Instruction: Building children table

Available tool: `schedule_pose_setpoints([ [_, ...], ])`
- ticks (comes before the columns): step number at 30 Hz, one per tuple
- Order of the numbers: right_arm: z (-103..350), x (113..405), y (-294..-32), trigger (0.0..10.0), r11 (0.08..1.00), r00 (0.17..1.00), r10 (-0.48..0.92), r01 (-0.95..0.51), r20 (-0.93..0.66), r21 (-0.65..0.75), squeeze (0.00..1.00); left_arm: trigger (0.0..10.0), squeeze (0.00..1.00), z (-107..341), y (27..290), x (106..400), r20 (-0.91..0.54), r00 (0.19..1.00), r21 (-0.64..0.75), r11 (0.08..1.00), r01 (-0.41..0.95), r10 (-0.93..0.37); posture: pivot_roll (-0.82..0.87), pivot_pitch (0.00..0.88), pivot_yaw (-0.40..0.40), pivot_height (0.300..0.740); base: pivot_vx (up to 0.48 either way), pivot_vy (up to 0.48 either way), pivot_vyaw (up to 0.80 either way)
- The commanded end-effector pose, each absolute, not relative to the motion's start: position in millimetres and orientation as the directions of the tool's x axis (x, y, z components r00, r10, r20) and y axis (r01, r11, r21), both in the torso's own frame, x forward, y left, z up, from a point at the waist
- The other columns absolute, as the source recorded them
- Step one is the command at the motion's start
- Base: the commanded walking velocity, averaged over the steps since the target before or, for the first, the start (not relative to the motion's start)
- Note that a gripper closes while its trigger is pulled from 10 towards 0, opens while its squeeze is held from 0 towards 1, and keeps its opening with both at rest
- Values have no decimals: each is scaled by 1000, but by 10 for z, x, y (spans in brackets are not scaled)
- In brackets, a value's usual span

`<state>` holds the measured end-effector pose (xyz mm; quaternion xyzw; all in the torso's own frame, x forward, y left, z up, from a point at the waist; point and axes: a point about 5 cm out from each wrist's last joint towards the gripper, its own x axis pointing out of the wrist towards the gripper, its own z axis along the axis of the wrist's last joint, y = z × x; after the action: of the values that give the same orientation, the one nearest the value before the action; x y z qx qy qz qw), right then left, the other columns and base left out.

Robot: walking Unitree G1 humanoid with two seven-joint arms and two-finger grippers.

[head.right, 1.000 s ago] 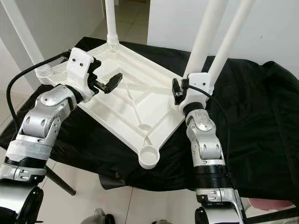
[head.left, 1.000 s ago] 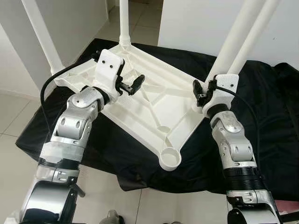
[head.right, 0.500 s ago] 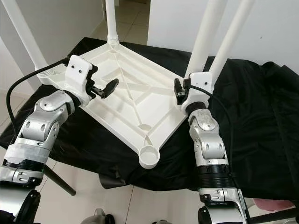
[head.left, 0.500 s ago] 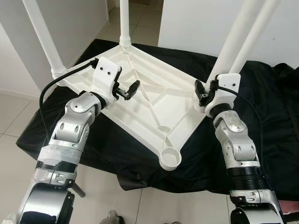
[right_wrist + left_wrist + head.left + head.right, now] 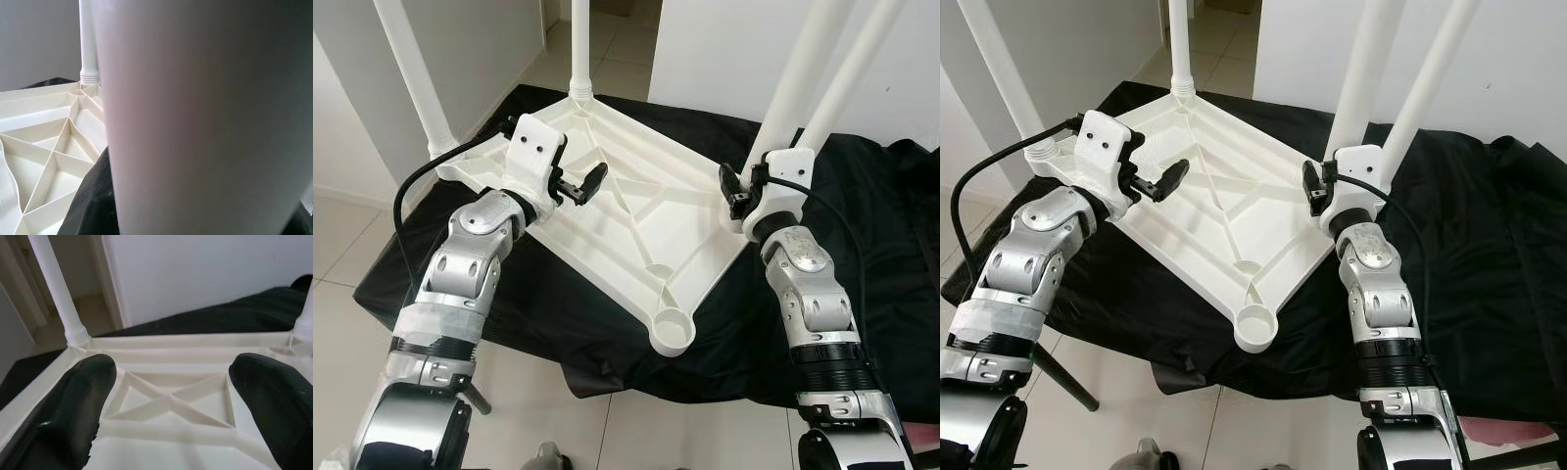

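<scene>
The white plastic table top [image 5: 646, 220] lies upside down on a black cloth [image 5: 871, 264]. White legs stand in its far left corner [image 5: 416, 78] and its back corner [image 5: 578, 49]. Two more white tubes [image 5: 798, 83] rise at the right corner. My right gripper [image 5: 736, 191] is shut on one of them low down, and that leg [image 5: 205, 117] looms close in the right wrist view. My left gripper [image 5: 582, 183] hovers open over the ribbed left part of the top, with its fingertips [image 5: 73, 401] apart and nothing between them. The near corner socket [image 5: 671, 333] stands empty.
The cloth covers a low surface with pale tiled floor [image 5: 342, 245] around it. White walls [image 5: 724, 49] stand behind and to the left. A dark slanted rod [image 5: 1062, 377] shows by the near left edge.
My left gripper has drawn back a little toward the table top's left side. The right gripper stays on the leg, and the view has shifted slightly.
</scene>
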<state>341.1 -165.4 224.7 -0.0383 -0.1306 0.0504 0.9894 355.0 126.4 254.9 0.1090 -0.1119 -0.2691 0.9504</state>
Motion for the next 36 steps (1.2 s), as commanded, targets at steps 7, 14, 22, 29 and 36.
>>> schedule_pose_setpoints([
  [7, 2395, 3443, -1605, 10000, 991, 946, 121, -97, 300, -93, 0, 10000, 0, 2590, 1289, 3558, 174, 832, 264, 839, 476, -527, 59, 27, -41, 740, 0, 0, 0],
  [14, 2324, 3449, -1621, 10000, 991, 952, 115, -88, 285, -105, 0, 10000, 0, 2559, 1313, 3549, 140, 824, 294, 818, 495, -549, 70, 31, -57, 740, 0, 0, 0],
  [22, 2300, 3445, -1592, 10000, 989, 949, 132, -107, 286, -101, 0, 10000, 0, 2517, 1301, 3466, 113, 752, 306, 743, 595, -649, 42, 31, -3, 740, 0, 0, 0],
  [29, 2257, 3337, -1677, 10000, 990, 952, 106, -73, 286, -122, 0, 10000, 0, 2397, 1263, 3396, -3, 652, 341, 612, 714, -759, -17, 53, 41, 740, 0, 0, 0],
  [36, 2193, 3218, -1814, 10000, 993, 959, 59, -28, 276, -115, 0, 10000, 0, 2154, 1209, 3333, -165, 530, 393, 437, 809, -832, -24, 45, 44, 740, 0, 0, 0],
])
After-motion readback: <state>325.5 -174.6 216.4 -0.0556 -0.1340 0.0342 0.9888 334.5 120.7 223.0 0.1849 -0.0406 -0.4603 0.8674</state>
